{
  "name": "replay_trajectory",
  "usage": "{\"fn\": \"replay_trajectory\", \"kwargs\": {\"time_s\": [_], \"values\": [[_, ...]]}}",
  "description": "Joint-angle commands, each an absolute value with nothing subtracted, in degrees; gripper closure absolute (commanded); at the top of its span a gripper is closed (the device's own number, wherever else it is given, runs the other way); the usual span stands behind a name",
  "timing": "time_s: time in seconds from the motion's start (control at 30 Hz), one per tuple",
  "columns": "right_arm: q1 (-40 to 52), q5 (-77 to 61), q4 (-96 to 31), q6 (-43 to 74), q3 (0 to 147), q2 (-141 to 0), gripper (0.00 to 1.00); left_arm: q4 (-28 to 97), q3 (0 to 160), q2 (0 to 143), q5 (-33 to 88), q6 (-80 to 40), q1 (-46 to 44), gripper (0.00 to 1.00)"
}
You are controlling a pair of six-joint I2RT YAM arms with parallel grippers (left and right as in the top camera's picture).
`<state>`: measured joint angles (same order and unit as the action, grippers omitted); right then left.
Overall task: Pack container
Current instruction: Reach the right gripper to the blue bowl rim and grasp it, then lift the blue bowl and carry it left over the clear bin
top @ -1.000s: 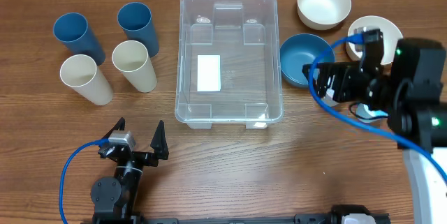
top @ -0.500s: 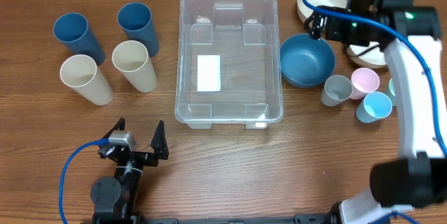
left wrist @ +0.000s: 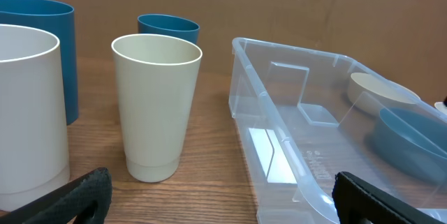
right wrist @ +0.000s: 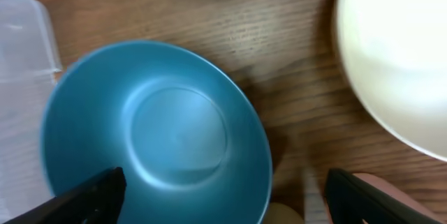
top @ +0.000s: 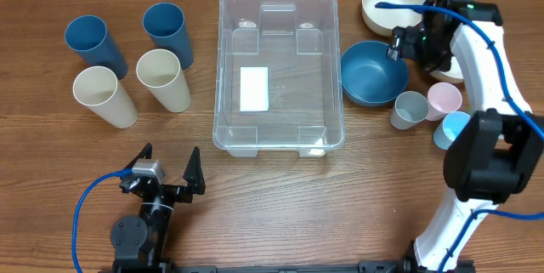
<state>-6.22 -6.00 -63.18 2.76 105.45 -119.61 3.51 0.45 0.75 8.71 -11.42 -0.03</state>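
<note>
Both pairs of jaws are standing spread and empty: the left gripper (top: 170, 158) is held up near the front edge of the table (top: 357, 196), and the right gripper (right wrist: 223, 178) is hovering with its fingers wide apart over the right part of the blue bowl (top: 372, 73), touching nothing. The container (top: 228, 69) is sitting upright in the middle of the table with its open mouth facing up. Its long axis is running from the front edge of the table toward the far edge, and the white label (top: 254, 88) on its floor is lying along that same axis. The container is lying between the tall cups (top: 163, 79) on its left and the bowls on its right, with the blue bowl just beside its right wall. Compared with half a second before, the right gripper is sitting a little nearer the front, having shifted from beside the white bowl (top: 393, 5) to over the blue bowl. A full second before, that arm was raised high over the small cups (top: 410, 110), which are now showing. The container and the left gripper are occupying the same places as in both earlier views.
</note>
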Motion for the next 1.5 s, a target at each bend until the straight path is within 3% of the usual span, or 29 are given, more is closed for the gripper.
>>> {"fn": "replay_trajectory", "kwargs": {"time_s": [0.0,0.4,0.5,0.67,0.73,1.03,1.27,1.47], "values": [[-6.09,-5.63,-62.85,2.59,106.43,-120.81,0.13,3.64,0.3,0.25,8.4,-10.28,-0.27,0.0],[-6.09,-5.63,-59.72,2.61,105.82,-127.59,0.23,3.64,0.3,0.25,8.4,-10.28,-0.27,0.0],[-6.09,-5.65,-58.85,2.63,105.75,-128.73,0.38,3.64,0.3,0.25,8.4,-10.28,-0.27,0.0],[-6.09,-5.63,-58.22,2.61,105.75,-128.73,0.85,3.64,0.3,0.25,8.4,-10.28,-0.27,0.0],[-6.09,-5.63,-58.13,2.61,105.75,-128.73,0.96,3.64,0.3,0.25,8.4,-10.28,-0.27,0.0],[-6.09,-5.63,-60.75,2.66,107.24,-128.66,0.96,3.64,0.3,0.25,8.4,-10.28,-0.27,0.0],[-6.09,-7.77,-81.69,7.16,127.94,-128.57,0.96,3.64,0.3,0.25,8.38,-10.28,-0.27,0.0],[-6.09,-7.7,-91.5,7.77,140.2,-128.55,0.96,3.64,0.3,0.25,8.4,-10.28,-0.27,0.0]]}}
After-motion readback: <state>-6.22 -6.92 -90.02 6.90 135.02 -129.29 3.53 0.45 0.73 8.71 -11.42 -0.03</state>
